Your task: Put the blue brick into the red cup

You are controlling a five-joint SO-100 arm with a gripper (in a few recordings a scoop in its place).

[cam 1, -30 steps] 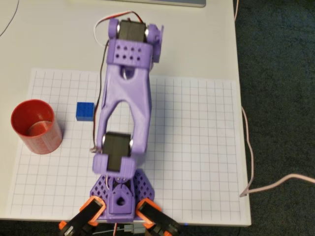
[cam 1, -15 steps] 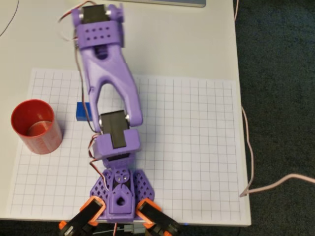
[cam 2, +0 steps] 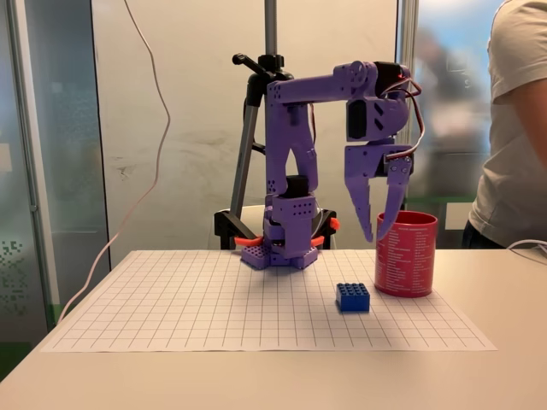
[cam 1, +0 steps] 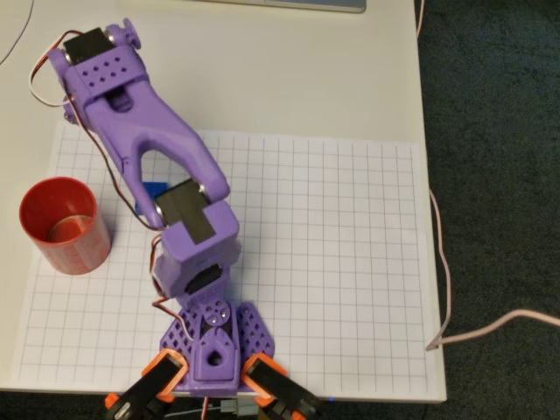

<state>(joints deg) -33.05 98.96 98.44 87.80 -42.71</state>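
1. The purple arm point(cam 2: 295, 145) rises from its base point(cam 1: 213, 341) at the near edge of the grid sheet point(cam 1: 350, 262) in the overhead view; the base is held by 2 orange clamps point(cam 1: 157, 372).
2. In the fixed view, the gripper point(cam 2: 379, 231) hangs fingers-down well above the sheet, its 2 pointed fingers point(cam 2: 398, 201) closed together with nothing in them.
3. The fingertips stand higher than the blue brick point(cam 2: 353, 296) and a little to its right in that view, level with the upper part of the red cup point(cam 2: 405, 254) and overlapping its left edge in the picture; whether they are nearer or farther than the cup cannot be told.
4. The blue brick lies flat on the sheet, studs up, just left of the cup's foot in the fixed view and apart from it.
5. In the overhead view, the brick point(cam 1: 156, 187) is mostly covered by the arm's forearm; a blue patch shows through the forearm's opening, to the right of the cup point(cam 1: 63, 225).
6. The cup stands upright at the sheet's left edge in the overhead view, mouth open upward.
7. A person point(cam 2: 517, 128) in a light shirt stands at the right edge of the fixed view, behind the table point(cam 2: 256, 376).
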